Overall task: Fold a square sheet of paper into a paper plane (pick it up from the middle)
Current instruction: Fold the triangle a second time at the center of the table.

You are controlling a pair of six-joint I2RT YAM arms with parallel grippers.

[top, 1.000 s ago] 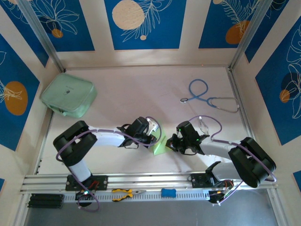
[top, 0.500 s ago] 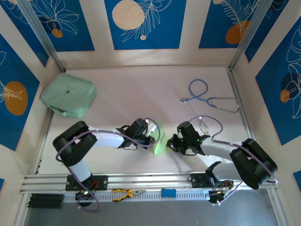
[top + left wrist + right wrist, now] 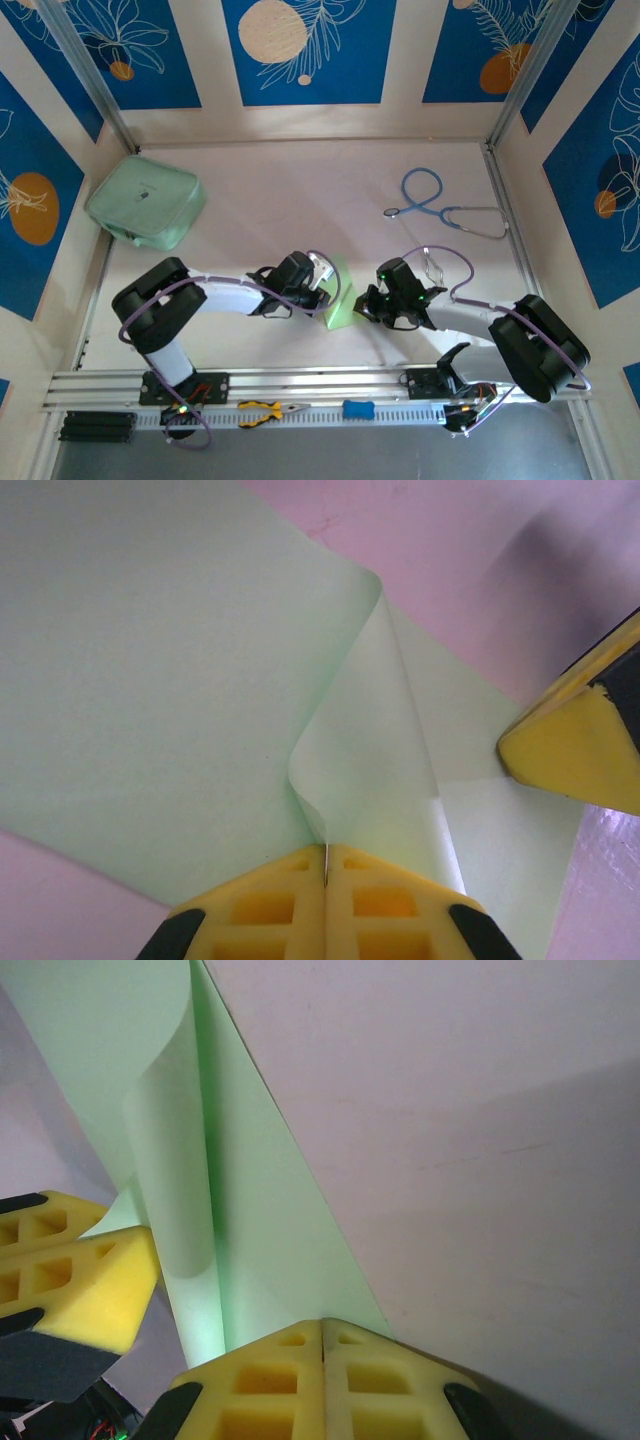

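In the top view the square sheet of paper was too small for me to read its creases, and the wrists hid its side edges. On the left wrist camera it ran past the top and left edges, and the frame's bottom cropped the left gripper. The right gripper was cropped likewise on its own camera.

Pale table, mint-green pouch at far left, blue stethoscope at far right, green paper sheet near front

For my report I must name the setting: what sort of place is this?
Probably a robot test booth: two arms bolted to a rail, a table boxed in by printed panels, props like a stethoscope.
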